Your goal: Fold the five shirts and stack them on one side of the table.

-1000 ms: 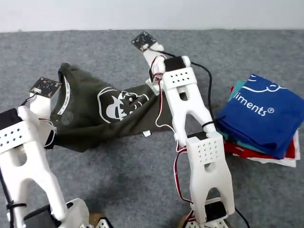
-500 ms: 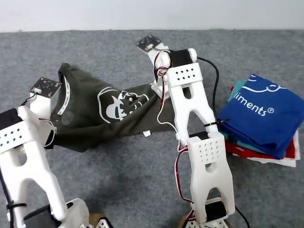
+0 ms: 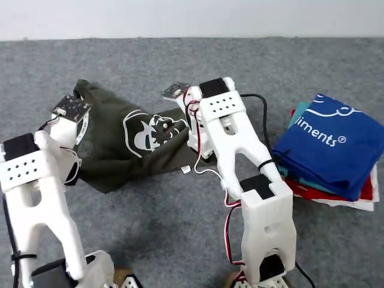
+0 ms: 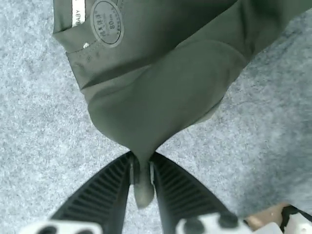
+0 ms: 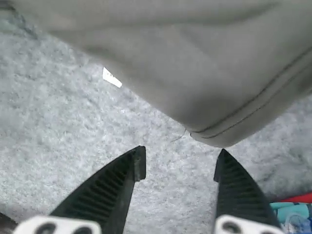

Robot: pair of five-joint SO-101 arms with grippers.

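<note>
— Olive cloth first: where is it?
— The olive shirt lies rumpled on the grey tabletop, skull print up, between the two arms.
— And the left hand?
— The left hand is pressed together on a fold at the shirt's edge, near the neck label, pinching it.
— The right one?
— The right hand is spread wide over bare tabletop just beside the shirt's hem, gripping nothing. A small white tag shows by that hem.
— What's piled up?
— A stack of folded shirts sits at the right side, well apart from the olive one. A blue shirt is on top, with teal and red layers under it and white at the bottom. It looks like four, but the edges are too bunched to count surely.
</note>
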